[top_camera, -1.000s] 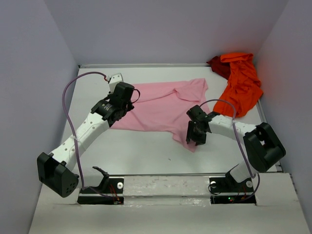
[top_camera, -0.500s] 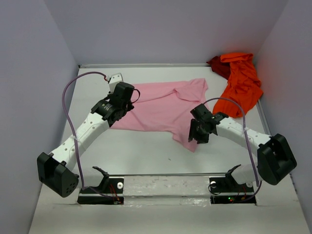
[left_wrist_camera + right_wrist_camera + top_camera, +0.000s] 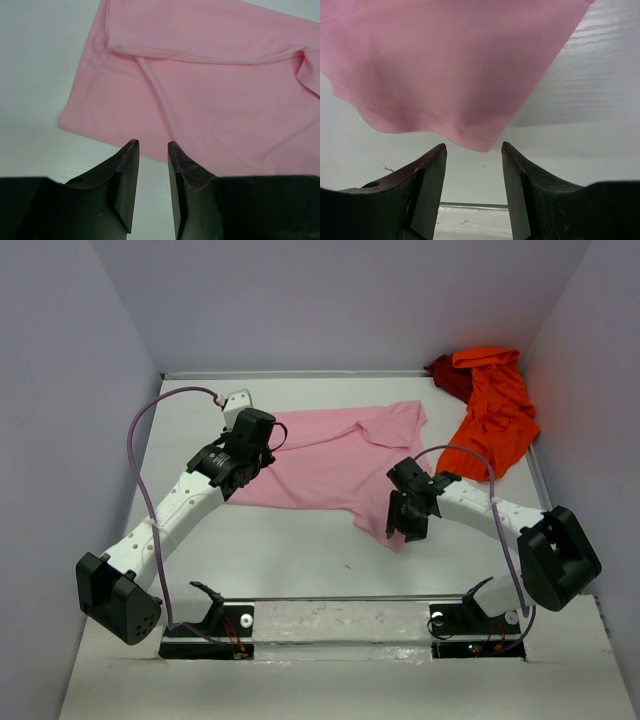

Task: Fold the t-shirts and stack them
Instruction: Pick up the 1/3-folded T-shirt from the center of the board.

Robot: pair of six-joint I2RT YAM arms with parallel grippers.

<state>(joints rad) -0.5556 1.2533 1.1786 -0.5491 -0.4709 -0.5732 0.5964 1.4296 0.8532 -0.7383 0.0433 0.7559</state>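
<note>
The left gripper (image 3: 152, 145) was open by a narrow gap. Its dark fingers (image 3: 125, 185) held nothing and pointed at the near hem of the pink shirt (image 3: 215, 90), just short of it. The right gripper (image 3: 474, 146) was open wider. A corner of the pink hem lay just ahead of its tips, not pinched between them, and whether it brushed them could not be told.

Only the top view showed the whole layout. The pink shirt lay spread near the middle of the table (image 3: 290, 550), with the left gripper at its left edge and the right gripper at its near right corner. The orange shirt (image 3: 500, 415) was heaped in the far right corner, well apart from the left arm but close to the right one. The dark red shirt (image 3: 448, 375) lay bunched against the orange one's far left side. The wrist views showed what the top view did not: a long crease and a folded-over edge in the pink cloth, its fine weave and its stitched hem.

The table was pale grey-white, and plain lavender walls (image 3: 330, 300) closed it in on three sides.
</note>
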